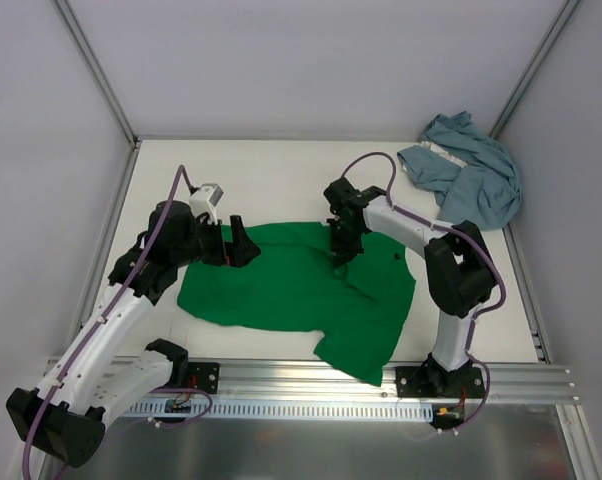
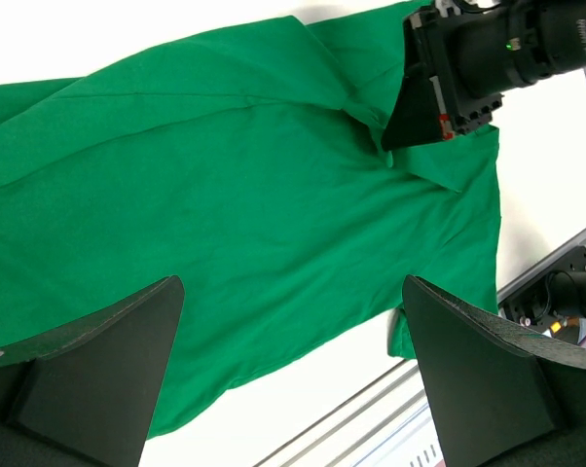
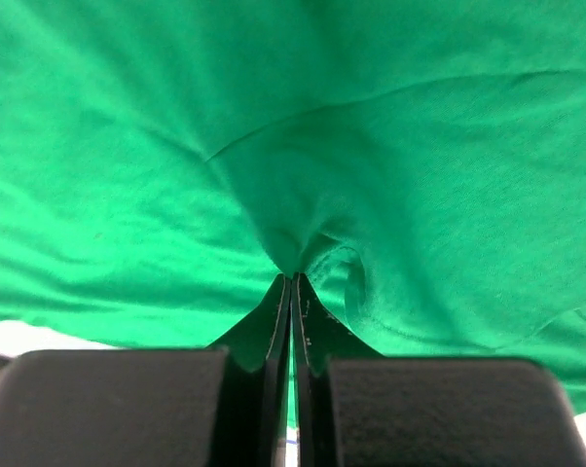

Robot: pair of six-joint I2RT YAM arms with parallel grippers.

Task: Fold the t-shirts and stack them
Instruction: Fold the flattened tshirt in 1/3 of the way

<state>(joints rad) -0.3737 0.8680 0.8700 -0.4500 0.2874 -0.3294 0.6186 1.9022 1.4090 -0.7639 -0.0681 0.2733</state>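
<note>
The bright green t-shirt lies spread on the white table, one flap reaching the near edge. My right gripper is shut on a pinch of the green t-shirt near its middle top; the cloth bunches at the closed fingertips. My left gripper is open and empty at the shirt's left end, its fingers wide apart above the green t-shirt. The right gripper also shows in the left wrist view. The blue-grey t-shirt lies crumpled at the far right corner.
A metal rail runs along the near table edge, also seen in the left wrist view. Grey walls with metal posts enclose the table on three sides. Bare white table lies beyond the green shirt.
</note>
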